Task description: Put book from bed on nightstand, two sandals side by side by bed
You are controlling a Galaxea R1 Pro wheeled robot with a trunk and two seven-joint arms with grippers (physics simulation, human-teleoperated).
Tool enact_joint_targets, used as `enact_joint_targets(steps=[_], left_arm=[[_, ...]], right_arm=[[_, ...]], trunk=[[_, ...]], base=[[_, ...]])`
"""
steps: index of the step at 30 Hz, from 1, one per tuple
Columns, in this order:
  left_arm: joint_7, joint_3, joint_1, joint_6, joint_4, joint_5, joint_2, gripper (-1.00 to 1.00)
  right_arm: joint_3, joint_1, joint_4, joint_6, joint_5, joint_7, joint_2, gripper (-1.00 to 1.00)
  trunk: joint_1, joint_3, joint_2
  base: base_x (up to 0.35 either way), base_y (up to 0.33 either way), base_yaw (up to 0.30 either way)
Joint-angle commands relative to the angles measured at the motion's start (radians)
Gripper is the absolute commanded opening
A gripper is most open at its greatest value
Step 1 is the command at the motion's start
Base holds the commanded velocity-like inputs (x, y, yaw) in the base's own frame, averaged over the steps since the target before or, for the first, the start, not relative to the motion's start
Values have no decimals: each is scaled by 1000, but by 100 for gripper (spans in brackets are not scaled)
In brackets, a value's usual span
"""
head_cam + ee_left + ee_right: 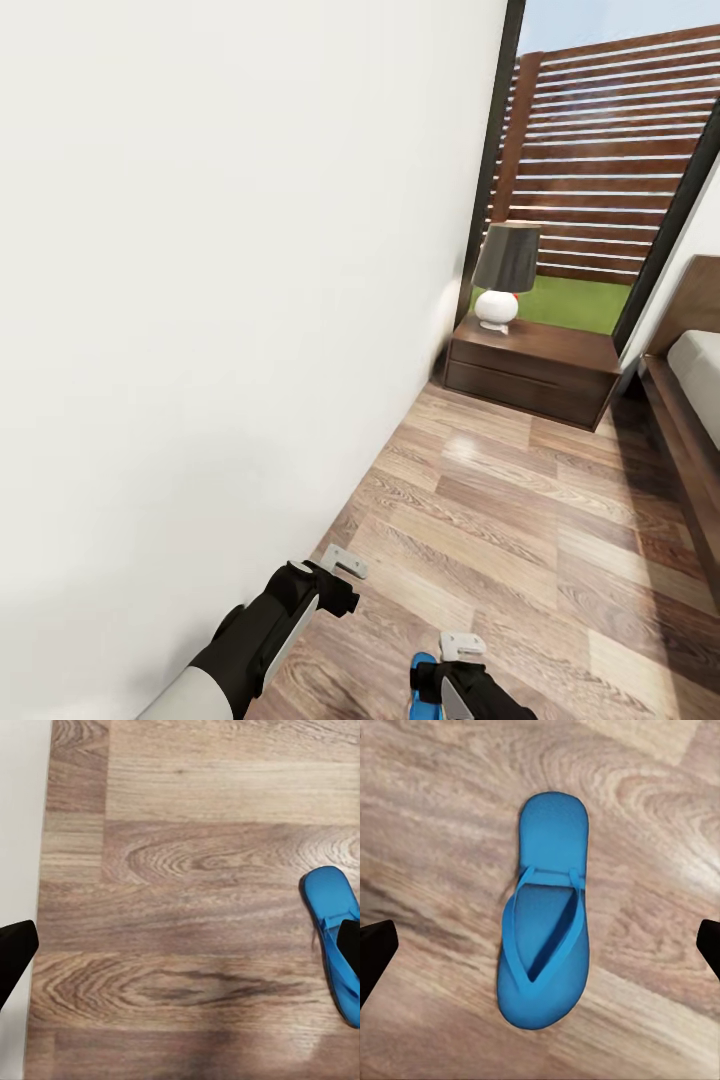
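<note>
One bright blue sandal (544, 922) lies flat on the wood-plank floor, straps up. My right gripper (540, 949) hangs open directly above it, dark fingertips (375, 952) wide on either side. In the head view the sandal (422, 690) peeks out beside my right gripper (462, 645). My left gripper (345, 565) is open and empty near the white wall, and its wrist view catches the same sandal (334, 937) off to one side. The nightstand (530, 370) stands ahead by the window. A corner of the bed (690, 400) shows at the right. The book is out of view.
A white wall (200, 300) runs close along my left side. A lamp with a dark shade (505, 275) stands on the nightstand's left part. A tall dark-framed window (600, 170) is behind it. Open floor (520, 520) stretches between me and the nightstand.
</note>
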Motion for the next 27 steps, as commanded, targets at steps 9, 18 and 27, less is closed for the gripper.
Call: enact_joint_targets(steps=[9,18,27], left_arm=[[-1,-1,-1,5,-1,1,0,100],[-1,-2,-1,5,-1,1,0,100],[-1,-2,-1,4,-1,1,0,100]], right_arm=[[-1,-6,-4,4,-15,-4,1,100],[1,-8,-4,-1,-16,16,0,100],[3,-8,-4,-7,-15,50,-1,100]], trunk=[[2,-24,-2],[2,-24,-2],[2,-24,-2]], base=[[0,0,0],[0,0,0],[0,0,0]])
